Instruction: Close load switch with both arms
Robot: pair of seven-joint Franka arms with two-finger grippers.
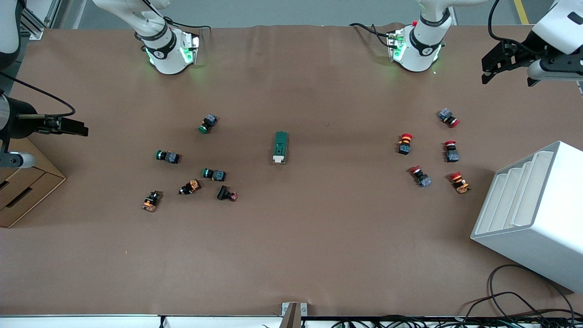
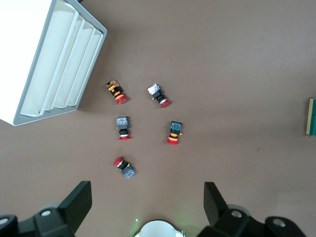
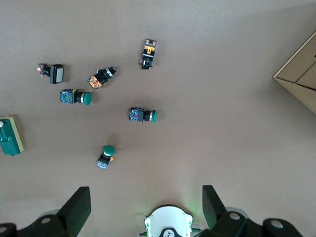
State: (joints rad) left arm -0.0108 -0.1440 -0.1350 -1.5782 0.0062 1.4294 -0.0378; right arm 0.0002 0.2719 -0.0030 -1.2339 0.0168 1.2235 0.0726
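Observation:
The load switch (image 1: pixel 280 147), a dark green block with a cream lever end, lies alone at the table's middle, its cream end nearer the front camera. It shows at the edge of the left wrist view (image 2: pixel 312 117) and of the right wrist view (image 3: pixel 10 136). My left gripper (image 1: pixel 487 73) is open and empty, high over the table's edge at the left arm's end (image 2: pixel 146 197). My right gripper (image 1: pixel 81 128) is open and empty, up over the table at the right arm's end (image 3: pixel 145 200). Both are well away from the switch.
Several red push-buttons (image 1: pixel 405 143) lie toward the left arm's end, with a white slotted rack (image 1: pixel 533 214) beside them. Several green, black and orange push-buttons (image 1: pixel 214 174) lie toward the right arm's end, near a cardboard box (image 1: pixel 23 187). Cables (image 1: pixel 510 300) lie at the front edge.

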